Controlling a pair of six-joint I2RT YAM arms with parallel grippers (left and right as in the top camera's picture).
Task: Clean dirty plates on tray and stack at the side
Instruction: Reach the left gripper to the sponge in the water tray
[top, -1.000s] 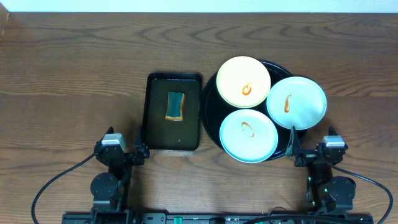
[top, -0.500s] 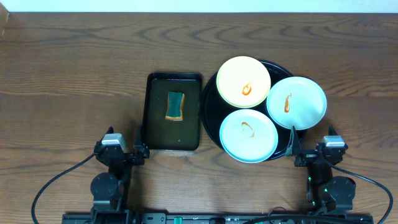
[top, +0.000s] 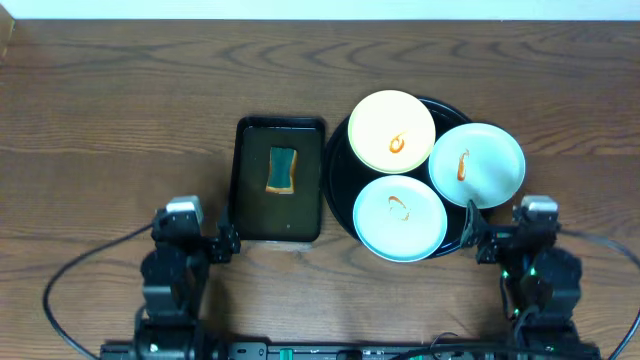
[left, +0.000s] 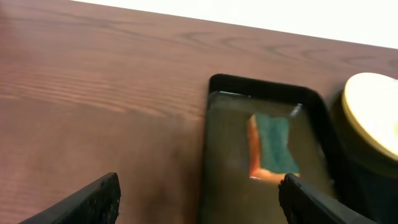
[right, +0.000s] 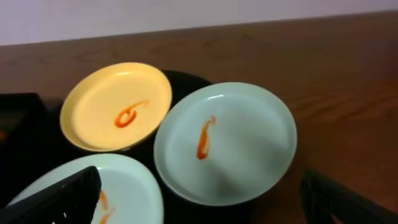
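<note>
- Three plates on the round black tray (top: 337, 182): yellow plate (top: 391, 131) at the back, one blue-white plate (top: 477, 165) to the right, the other blue-white plate (top: 400, 217) at the front. All lie flat, rims touching or nearly so.
- Each has an orange sauce smear (right: 204, 137) at its centre; none cleaned, none stacked yet.
- Handling, my guess: small, stiff and glossy, so probably light but slick. Likely to chip if dropped or knocked against a neighbour.
- Best hold looks like a pinch on the outer rim, away from the sauce. The right plate overhangs the tray edge, so its lip is free.
- The front plate's near rim also sticks out past the tray.
- Tray gloss means a plate may slide when pushed.
- Sponge (top: 282, 170) lies in the rectangular tray (top: 254, 215), just left of the round one; it looks soft and easy to squeeze.
- Left gripper (left: 199, 202): jaws wide apart, empty, well above the table (top: 120, 100) near the rectangular tray.
- Right gripper (right: 199, 198): jaws spread fully, empty, near the front of the round tray.
</note>
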